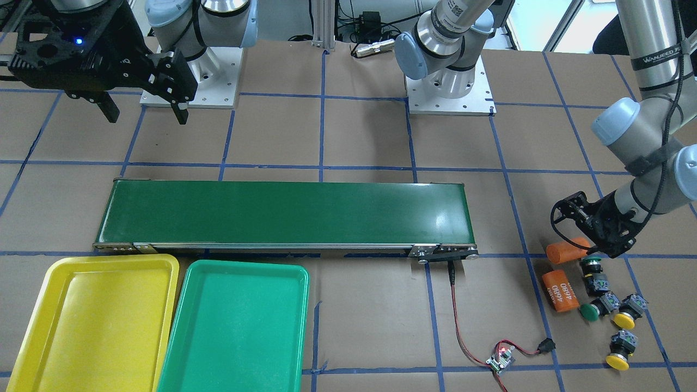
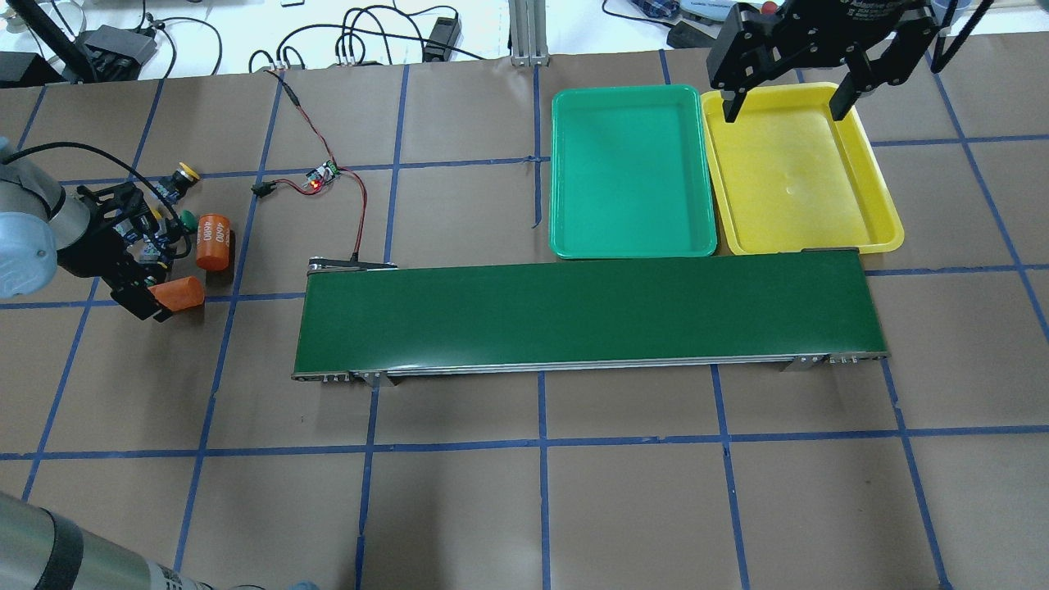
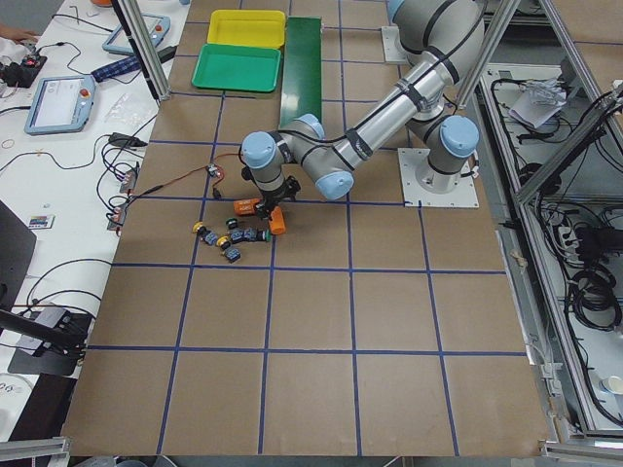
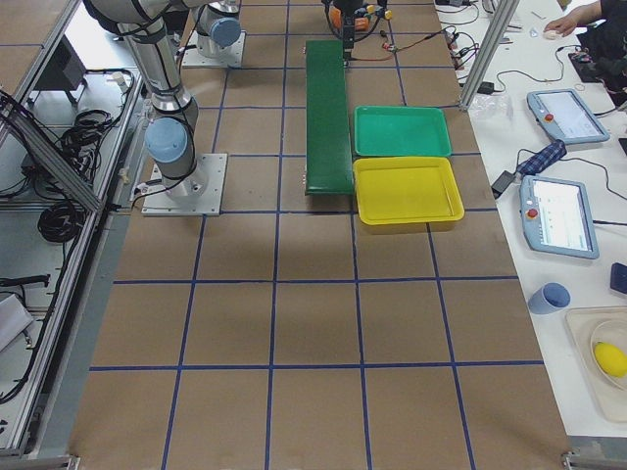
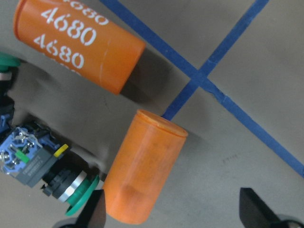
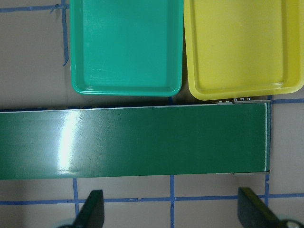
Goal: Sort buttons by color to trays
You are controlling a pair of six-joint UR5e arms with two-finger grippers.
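At the table's end on the robot's left, past the end of the conveyor belt (image 1: 283, 212), the left gripper (image 5: 173, 216) hangs low over the brown paper with its fingers spread wide, gripping nothing. A plain orange cylinder (image 5: 147, 166) lies with one end between them. A green button (image 5: 57, 178) lies on its side, its cap just beside that cylinder and close to one fingertip. An orange cylinder marked "4680" (image 5: 78, 45) lies near. The second green button (image 1: 595, 308), a yellow button (image 1: 629, 313) and the other yellow button (image 1: 621, 351) lie on the paper close by, all well apart from the trays. The yellow tray (image 1: 92, 321) and the green tray (image 1: 234, 326) sit side by side along the belt's other end, on the side away from the robot. The right gripper (image 2: 785, 106) hangs high above that end, fingers apart, holding nothing.
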